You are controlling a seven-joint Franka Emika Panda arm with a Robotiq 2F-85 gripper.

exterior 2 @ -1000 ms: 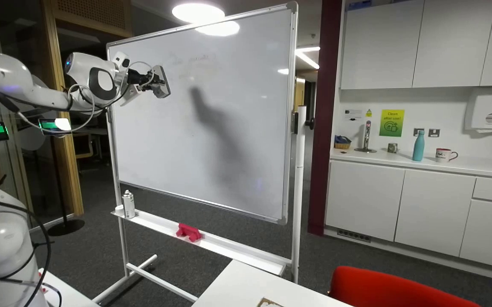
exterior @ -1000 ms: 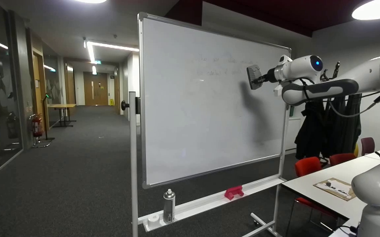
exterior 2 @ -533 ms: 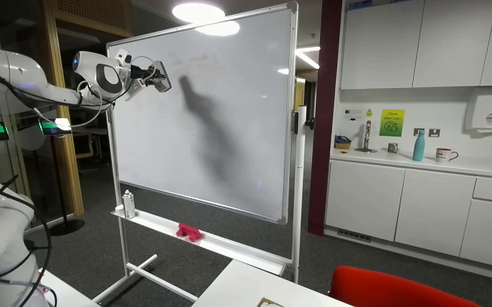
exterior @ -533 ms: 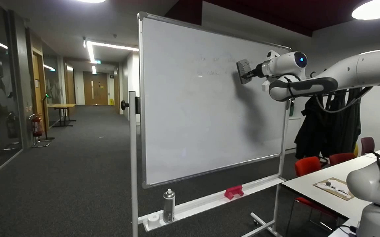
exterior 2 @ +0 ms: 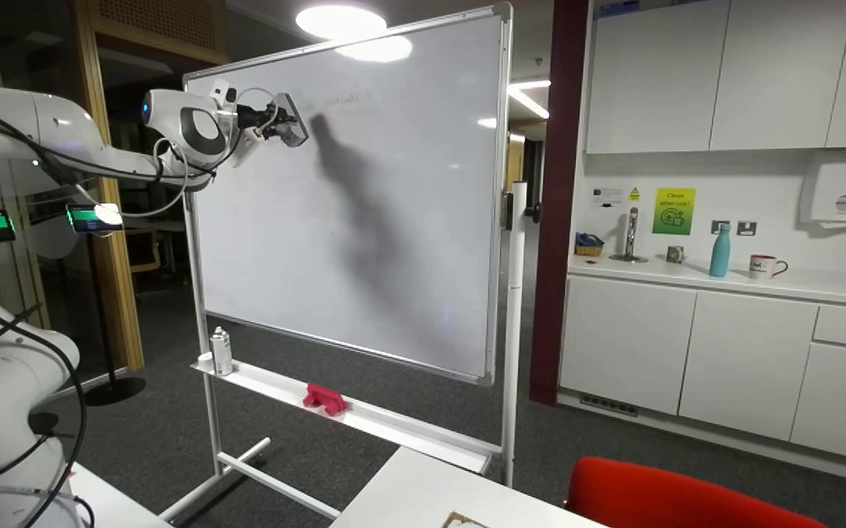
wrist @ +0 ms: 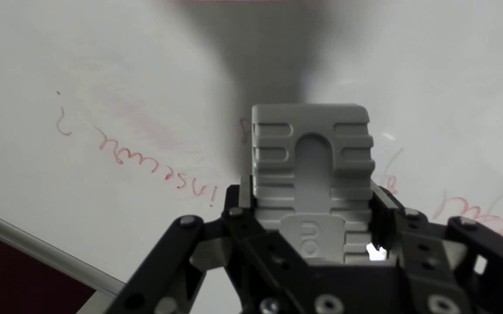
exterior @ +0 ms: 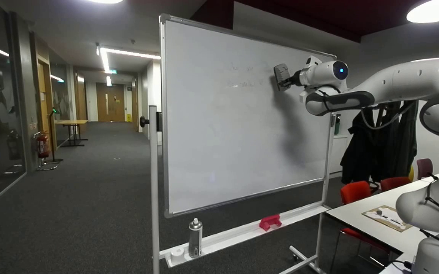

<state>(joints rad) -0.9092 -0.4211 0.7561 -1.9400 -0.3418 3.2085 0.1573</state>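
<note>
My gripper [wrist: 313,194] is shut on a grey ribbed eraser [wrist: 313,120], with its black fingers [wrist: 245,194] against the two sides. The eraser also shows in both exterior views [exterior: 281,74] [exterior 2: 292,119], with the gripper [exterior: 288,81] [exterior 2: 270,125] behind it. It is near the upper part of the whiteboard [exterior: 219,152]. A small gap shows between the eraser and its shadow [exterior 2: 331,147]. Red handwriting [wrist: 136,157] and a faint red smear [wrist: 151,126] are on the board in the wrist view. The eraser hides part of the writing.
The board's lower tray [exterior: 234,236] bears a red holder [exterior: 270,222], a spray can [exterior: 195,238] and a white roll [exterior: 177,254]. A white table [exterior: 360,205] and red chairs [exterior: 355,192] stand beside the board. A counter [exterior 2: 650,275] is behind.
The arm has moved the eraser upward and closer to the board, leftward in an exterior view. Its shadow has drawn nearer to it. The grip on the eraser looks unchanged.
</note>
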